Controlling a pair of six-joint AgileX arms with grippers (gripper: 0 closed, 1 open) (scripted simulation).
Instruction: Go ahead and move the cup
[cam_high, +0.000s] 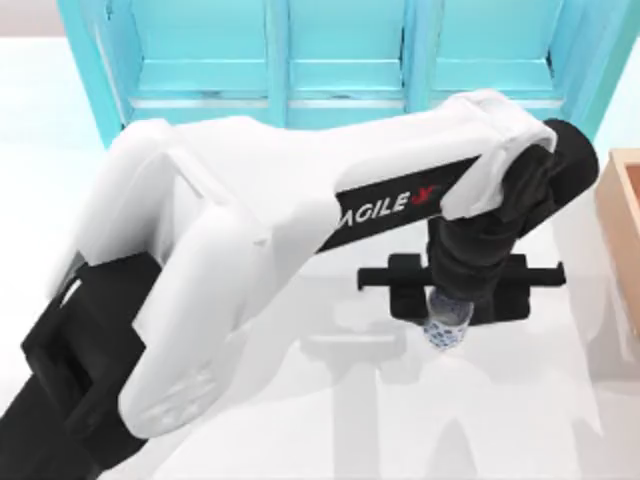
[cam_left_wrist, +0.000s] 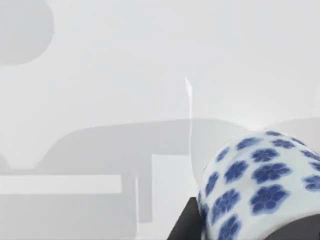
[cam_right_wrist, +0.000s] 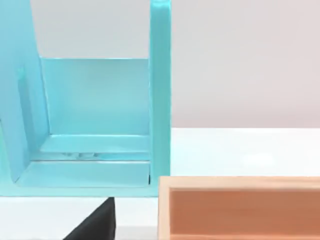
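Note:
The cup (cam_high: 447, 330) is small and white with blue flowers. It hangs under my left gripper (cam_high: 455, 295) right of the table's middle, and its shadow falls on the white surface below. My left arm reaches across from the lower left, and the gripper is shut on the cup. In the left wrist view the cup (cam_left_wrist: 260, 185) sits close, with a black finger (cam_left_wrist: 185, 225) against its side. A dark part of my right gripper (cam_right_wrist: 95, 227) shows in the right wrist view, facing the shelf and the box.
A turquoise shelf unit (cam_high: 340, 60) with open compartments runs along the back of the table. An open wooden box (cam_high: 622, 230) stands at the right edge, well to the right of the held cup. The same box (cam_right_wrist: 240, 210) sits in front of the shelf unit (cam_right_wrist: 95, 100).

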